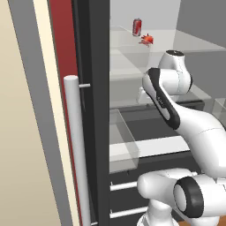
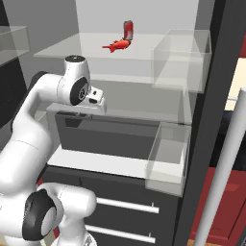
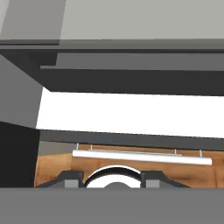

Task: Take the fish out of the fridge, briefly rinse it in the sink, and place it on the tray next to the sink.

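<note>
Setting: simulated kitchen, robot parked facing the open fridge (image 1: 95,66); dark frame, pale grey interior, glass shelves.
Fridge door: swung open, dark inner edge, long silver bar handle (image 1: 76,145) upright on the left of the left base view; the other door's bar runs diagonally at the lower right of the right base view.
Fish (image 2: 116,45): small red-orange, lying on the upper glass shelf (image 2: 67,52), tail toward the left in the right base view; not held.
Soda can (image 2: 128,30): red, upright, just behind the fish, near or touching it, can't tell which.
Clear bin (image 2: 182,57): on the door-side end of the upper shelf level, beside the fish, apart from it.
Lower clear bin (image 2: 166,158): below the first, same side.
Arm: white, bent up in front of the middle shelf, wrist below the fish's shelf.
Gripper (image 3: 112,179): dark tips at the bottom of the hand view, set narrow, nothing between them; hand sits well below the fish.
In the way: upper shelf edge lies between hand and fish.
Hand view extras: looks down over a white shelf front (image 3: 131,114), a silver drawer handle (image 3: 140,156) and wood floor (image 3: 57,168).
Base view extras: dark lower drawers with silver handles (image 2: 127,205) beneath the shelves.
</note>
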